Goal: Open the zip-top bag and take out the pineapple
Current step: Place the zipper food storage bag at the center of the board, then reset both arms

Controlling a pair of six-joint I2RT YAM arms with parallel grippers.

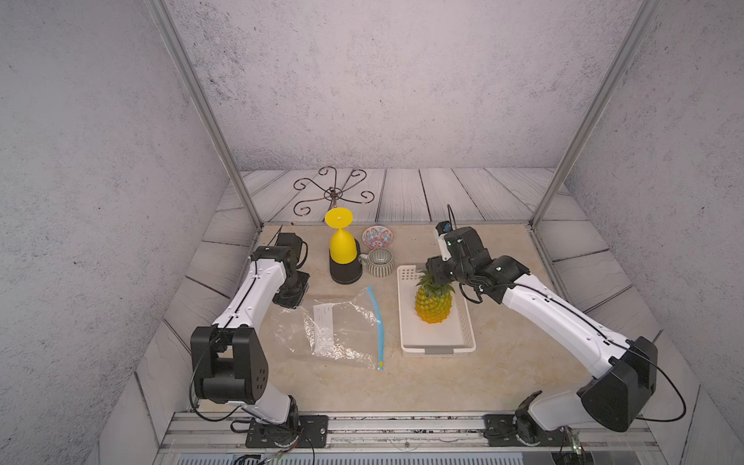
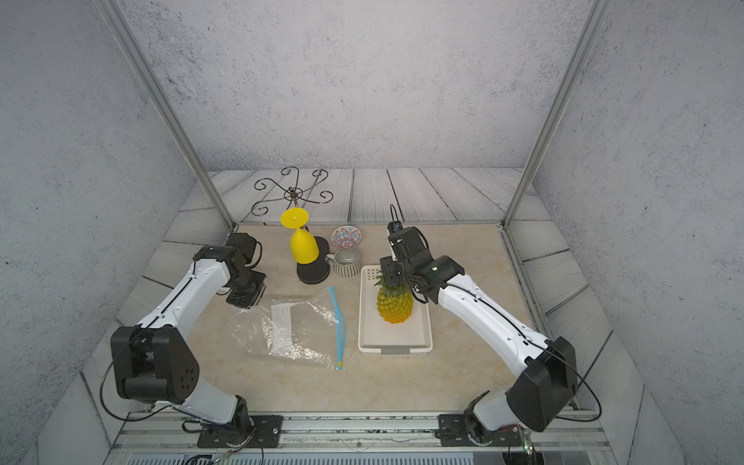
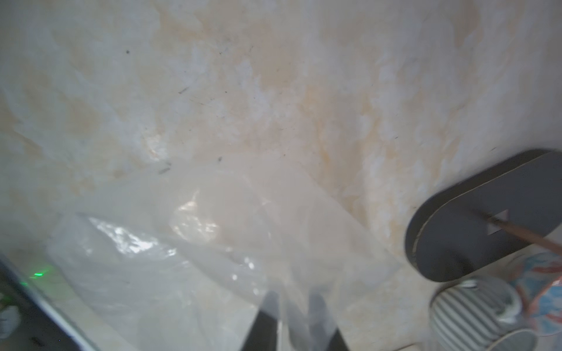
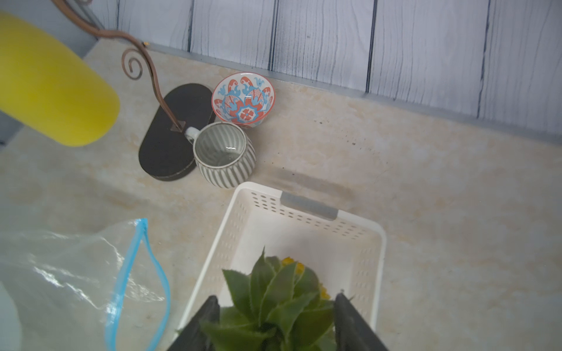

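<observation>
table [image 1: 402,386]: mottled beige stone-look top, and everything listed here stands on it.
left gripper [image 3: 293,295]: at the bag's far left corner. Only the left wrist view shows its black fingers [image 3: 269,307], a narrow gap apart with clear film lying across them. In both top views the wrist hides them.
zip-top bag [image 1: 338,328]: clear crinkly plastic with glossy creases, its far left end lifted up to the left gripper's fingers. The white rectangular label [image 1: 324,320] and the small yellow slider [image 1: 381,365], at the strip's near end, show in the top views alone. The light-blue zip strip [image 4: 143,267] is a slim line from above. The right wrist view shows its two sides parted in a loop, with the mouth toward the basket.
stand [image 1: 344,277]: dark oval base with thin scrolled brown wire.
goblet [image 1: 342,246]: smooth yellow, upturned above the base.
bowl [image 1: 377,236]: small and glossy, with a red-and-blue pattern.
mug [image 1: 380,262]: ribbed grey-and-white stripes, just beside the base.
basket [image 4: 231,231]: white perforated plastic, rectangular, with grey handle strips, just right of the bag.
pineapple [image 1: 432,306]: upright in the basket's far half, outside the bag. The top views show bumpy yellow-orange scales. The right wrist view shows mostly the spiky green crown.
right gripper [image 4: 276,297]: jaws wide apart, one on either side of the crown. Contact with the leaves cannot be told.
</observation>
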